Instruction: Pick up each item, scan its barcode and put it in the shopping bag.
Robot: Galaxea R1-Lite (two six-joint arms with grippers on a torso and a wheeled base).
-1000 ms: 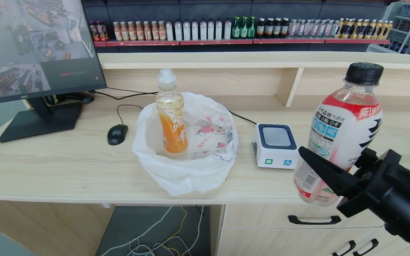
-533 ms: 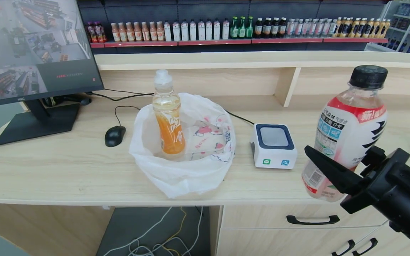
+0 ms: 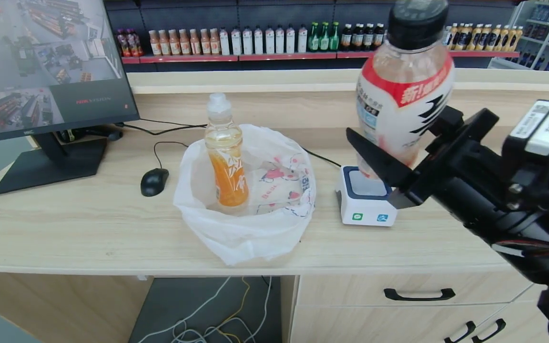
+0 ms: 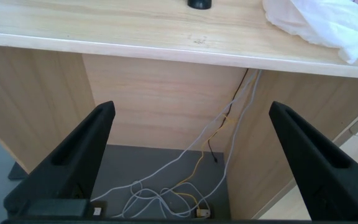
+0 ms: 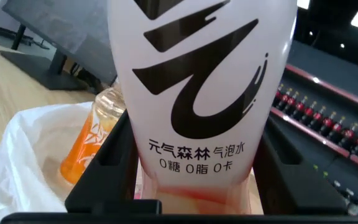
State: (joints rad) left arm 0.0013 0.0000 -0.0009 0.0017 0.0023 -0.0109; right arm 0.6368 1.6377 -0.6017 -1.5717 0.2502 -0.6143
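Jaws of the left gripper (image 4: 191, 111) stand spread, low before the counter (image 3: 88, 228) front. The right gripper (image 3: 401, 143) pinches one black-capped bottle (image 3: 405, 95) upright above the one scanner (image 3: 367, 209). Beside it, one shopping bag (image 3: 241, 233) holds one orange bottle (image 3: 227, 162) and one packet (image 3: 274, 188). Beyond: one mouse (image 3: 154, 182), one monitor (image 3: 45, 66).

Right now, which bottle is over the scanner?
The white-and-red bottle with the black cap: the right gripper holds it upright above the scanner. The orange bottle stands in the bag.
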